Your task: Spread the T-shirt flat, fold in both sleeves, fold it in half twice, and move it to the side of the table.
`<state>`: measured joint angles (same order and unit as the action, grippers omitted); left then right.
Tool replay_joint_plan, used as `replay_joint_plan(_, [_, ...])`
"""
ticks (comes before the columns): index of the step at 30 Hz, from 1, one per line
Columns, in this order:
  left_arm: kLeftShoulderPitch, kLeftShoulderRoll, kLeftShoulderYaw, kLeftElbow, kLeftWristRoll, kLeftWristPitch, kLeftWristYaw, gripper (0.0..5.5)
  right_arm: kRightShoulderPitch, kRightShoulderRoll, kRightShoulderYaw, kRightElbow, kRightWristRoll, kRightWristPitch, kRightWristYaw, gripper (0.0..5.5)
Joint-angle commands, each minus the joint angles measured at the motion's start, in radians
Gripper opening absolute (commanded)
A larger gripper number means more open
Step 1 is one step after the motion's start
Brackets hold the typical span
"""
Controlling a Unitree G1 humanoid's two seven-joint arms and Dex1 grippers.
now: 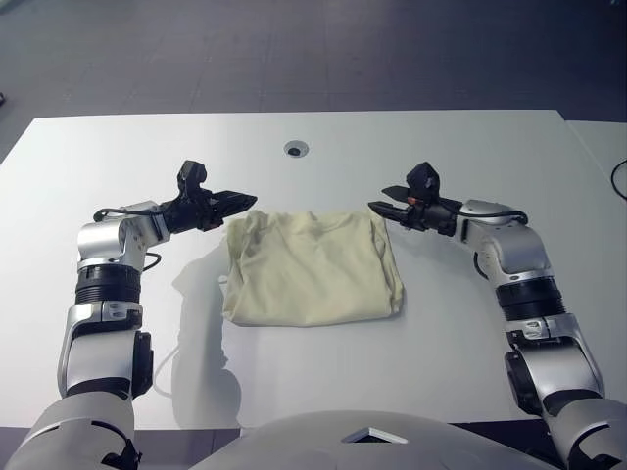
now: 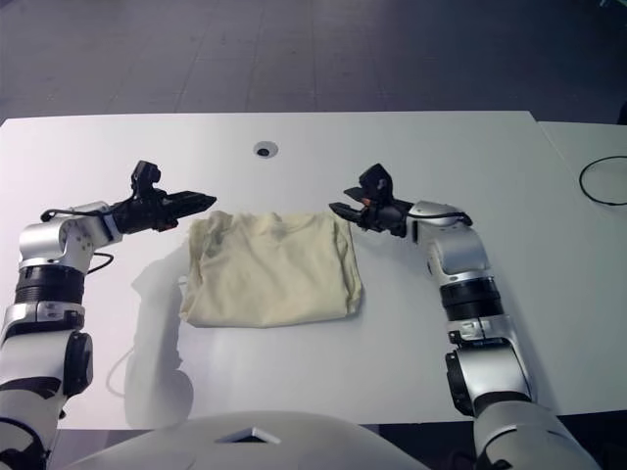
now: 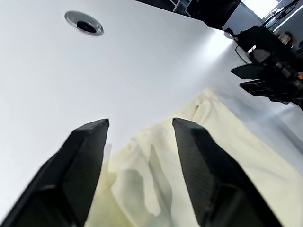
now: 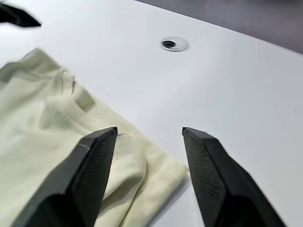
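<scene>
T-shirt (image 1: 312,267): pale yellow, sits centre frame on the white counter (image 1: 470,147), a bit below the middle. It's gathered into a rough rectangle with no sleeves sticking out. The near edge is rounded and slightly uneven, and stacked layers show along the right edge. There are some wrinkles at the upper left corner.

Left claw (image 1: 245,203): left of centre, at the shirt's upper left corner, pointing right toward the cloth. The fingers are parted with a clear gap and nothing is held. In the left wrist view the claw (image 3: 140,122) frames the crumpled corner of the fabric. Can't tell if the tips touch the cloth or sit just above it.

Right claw (image 1: 377,209): right of centre, at the shirt's upper right corner, pointing left. It's also spread apart and has hold of nothing. In the right wrist view the claw (image 4: 150,128) straddles the folded corner hem, with bare counter between the tips. Contact with the cloth is unclear here too.

The two claws face each other across the shirt's far edge at about the same height in frame.

Farther back there's a round grommet hole (image 1: 296,149) in the counter, upper centre, well apart from the shirt. A dark cable (image 2: 602,181) loops on the counter at the right edge. Grey floor (image 1: 294,49) fills the top of the frame beyond the counter.
</scene>
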<state>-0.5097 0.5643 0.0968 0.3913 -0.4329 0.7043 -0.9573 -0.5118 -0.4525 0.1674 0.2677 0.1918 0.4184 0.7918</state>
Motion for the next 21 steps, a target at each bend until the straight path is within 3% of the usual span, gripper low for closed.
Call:
replay_joint_plan(1, [0.25, 0.091, -0.059, -0.439, 0.03, 0.006, 0.016, 3.36, -0.139, 0.044, 0.113, 0.211, -0.15, -0.211, 0.017, 3.24])
replay_joint_plan(6, [0.415, 0.212, -0.108, -0.802, 0.038, 0.062, 0.012, 4.26, -0.214, 0.035, 0.124, 0.408, -0.225, -0.337, 0.016, 4.11])
replay_joint_plan(13, [0.469, 0.362, -0.28, -0.917, 0.26, 0.033, 0.085, 5.39, -0.209, 0.035, 0.129, 0.557, -0.292, -0.458, 0.024, 5.21])
replay_joint_plan(21, [0.482, 0.445, -0.412, -0.885, 0.446, -0.043, 0.092, 5.4, -0.174, 0.035, 0.148, 0.594, -0.345, -0.523, 0.018, 5.38])
